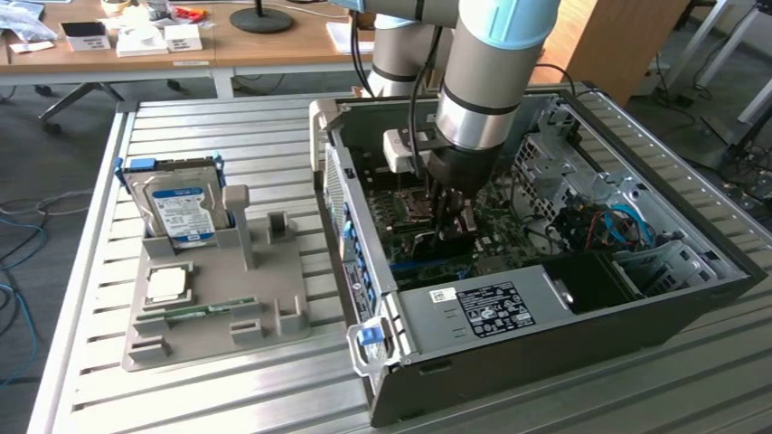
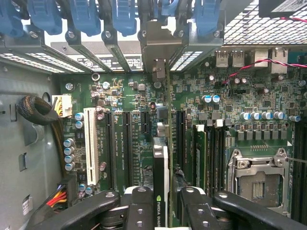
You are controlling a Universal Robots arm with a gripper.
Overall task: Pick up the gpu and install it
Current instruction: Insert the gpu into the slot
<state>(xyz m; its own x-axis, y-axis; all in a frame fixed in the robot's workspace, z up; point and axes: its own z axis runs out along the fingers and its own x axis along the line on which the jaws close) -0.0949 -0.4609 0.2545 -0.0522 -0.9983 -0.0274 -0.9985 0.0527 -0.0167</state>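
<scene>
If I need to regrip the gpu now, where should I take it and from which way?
Grip the gpu across its two flat faces at the top edge, coming straight down from above. It stands on edge over the motherboard slots, bracket toward the rear slot covers, and the gripper already pinches it that way.

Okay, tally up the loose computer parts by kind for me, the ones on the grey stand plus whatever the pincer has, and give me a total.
Hard drive: 1
Processor chip: 1
Memory stick: 1
gpu, held in the pincer over the motherboard: 1
Total: 4
</scene>
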